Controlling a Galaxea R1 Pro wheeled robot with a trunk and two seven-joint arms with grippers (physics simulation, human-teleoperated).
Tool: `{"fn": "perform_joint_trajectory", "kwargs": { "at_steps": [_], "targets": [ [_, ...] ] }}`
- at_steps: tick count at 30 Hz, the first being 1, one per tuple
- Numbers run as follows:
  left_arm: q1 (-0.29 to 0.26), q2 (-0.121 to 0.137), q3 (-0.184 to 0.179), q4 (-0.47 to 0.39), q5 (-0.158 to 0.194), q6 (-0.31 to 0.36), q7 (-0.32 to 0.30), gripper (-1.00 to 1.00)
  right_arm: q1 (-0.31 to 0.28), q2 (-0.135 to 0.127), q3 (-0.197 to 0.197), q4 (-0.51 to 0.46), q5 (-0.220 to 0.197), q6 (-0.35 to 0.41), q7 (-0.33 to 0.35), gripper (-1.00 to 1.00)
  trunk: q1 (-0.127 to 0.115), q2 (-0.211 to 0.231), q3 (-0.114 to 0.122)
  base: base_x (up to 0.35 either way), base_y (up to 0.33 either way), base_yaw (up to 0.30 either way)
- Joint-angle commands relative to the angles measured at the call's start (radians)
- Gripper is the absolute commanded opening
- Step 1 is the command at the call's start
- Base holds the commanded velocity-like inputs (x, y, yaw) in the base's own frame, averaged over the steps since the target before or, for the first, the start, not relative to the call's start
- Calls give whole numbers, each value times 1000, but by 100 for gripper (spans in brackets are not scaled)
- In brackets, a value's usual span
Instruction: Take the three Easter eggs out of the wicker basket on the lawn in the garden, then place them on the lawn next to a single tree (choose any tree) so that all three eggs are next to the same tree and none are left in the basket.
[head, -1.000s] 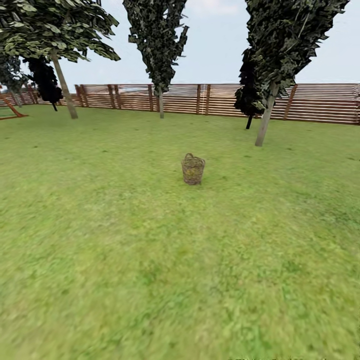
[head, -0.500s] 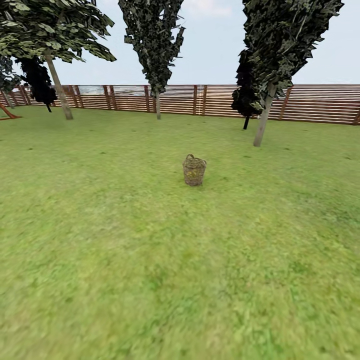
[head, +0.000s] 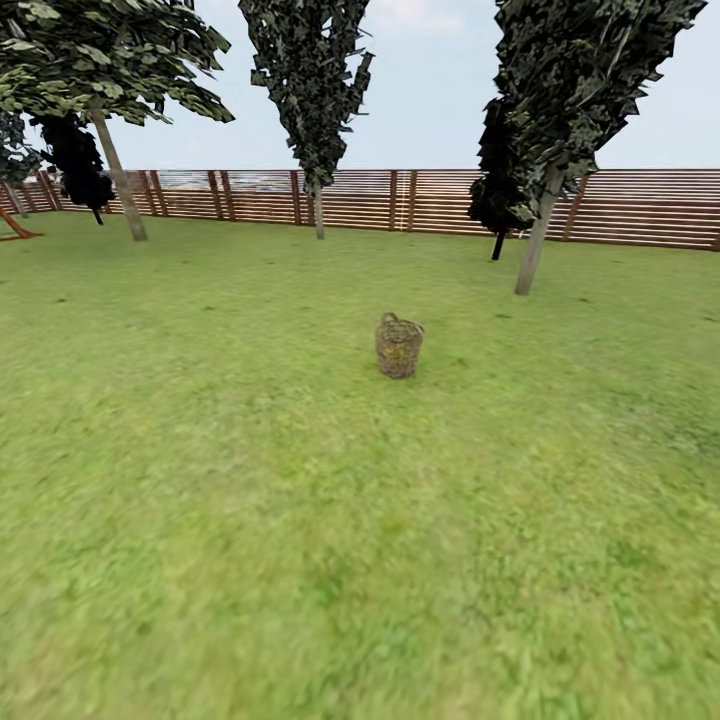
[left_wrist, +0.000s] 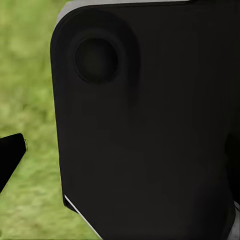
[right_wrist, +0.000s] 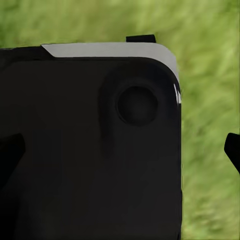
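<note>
Stretching across the whole head view: mottled green lawn (head: 300, 520), blurred toward the lower edge, closed off along the upper third by a brown slatted fence (head: 630, 205) under pale sky. Standing alone just right of centre, well apart from every trunk: the wicker basket (head: 399, 346), upright, open weave, a loop handle rising at its rim. Glinting yellowish through the weave, probably the Easter eggs, though too small to count or confirm. Rising at upper right, nearest the basket: a pale-trunked tree (head: 533, 250) with dark speckled leaves; just beside it, nearer the fence, a thin black-trunked tree (head: 497, 244). Leaning at upper left, another pale-trunked tree (head: 122, 180); at upper centre by the fence, a slim-trunked one (head: 318, 208).

Crowding the left wrist view: a black housing edged in grey, grass blurring along the left side, a dark tip (left_wrist: 11, 155) poking in at mid-left. Fingers apart or together: cannot tell.

Crowding the right wrist view likewise: black housing with a grey upper rim, grass above and to the right, a dark tip (right_wrist: 232, 150) at the right edge. Finger state again impossible to tell.

Judging the step: approaching, nothing yet picked. Calling next for driving up close to the basket, stopping within reach, then lowering an arm over its mouth.
</note>
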Motion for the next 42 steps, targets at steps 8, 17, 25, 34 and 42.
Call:
{"fn": "perform_joint_trajectory", "kwargs": {
  "at_steps": [8,17,25,34,42],
  "targets": [
    [0,0,1,0,1,0,-1,100,-1,-8,-9,2,1,-4,6,100,0,0,-1,280,156,0],
    [0,0,1,0,2,0,-1,100,-1,-7,-9,3,2,-4,6,100,0,0,-1,281,154,0],
    [0,0,1,0,2,0,-1,100,-1,-8,-11,4,-1,-4,6,100,0,0,-1,281,153,0],
    [0,0,1,0,2,0,-1,100,-1,-9,-10,7,-2,-4,6,100,0,0,-1,283,147,0],
    [0,0,1,0,2,-1,-1,100,-1,-14,-10,13,-6,-3,6,100,0,0,-1,292,135,0]
  ]
}}
